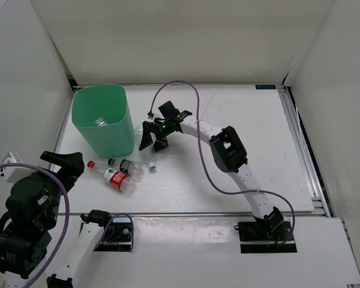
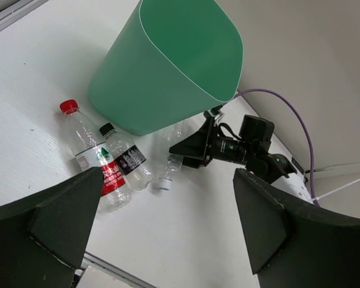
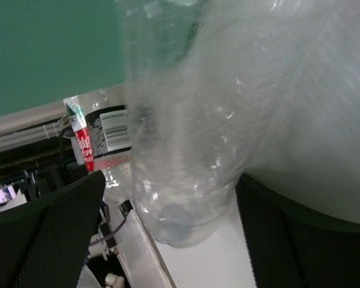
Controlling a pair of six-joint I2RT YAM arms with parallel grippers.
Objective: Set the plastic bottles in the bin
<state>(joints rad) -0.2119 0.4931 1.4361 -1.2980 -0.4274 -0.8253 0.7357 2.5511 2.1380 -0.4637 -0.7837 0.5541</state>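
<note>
The mint-green bin (image 1: 102, 117) stands at the table's far left, and one clear bottle (image 1: 101, 122) lies inside it. Three plastic bottles lie just in front of it: a red-labelled one (image 1: 114, 177), a dark-labelled one (image 1: 128, 166) and a plain clear one (image 1: 149, 157) with a white cap. My right gripper (image 1: 153, 143) is lowered over the plain bottle (image 3: 186, 150), open, with a finger (image 3: 48, 240) on each side of it. My left gripper (image 1: 77, 166) hangs open at the near left, aimed at the bottles (image 2: 93, 156) and holding nothing.
White enclosure walls close in the table on the left, back and right. A purple cable (image 1: 195, 96) loops above the right arm. A metal rail (image 1: 303, 150) runs along the table's right edge. The bin (image 2: 168, 66) stands right beside the right gripper (image 2: 192, 147).
</note>
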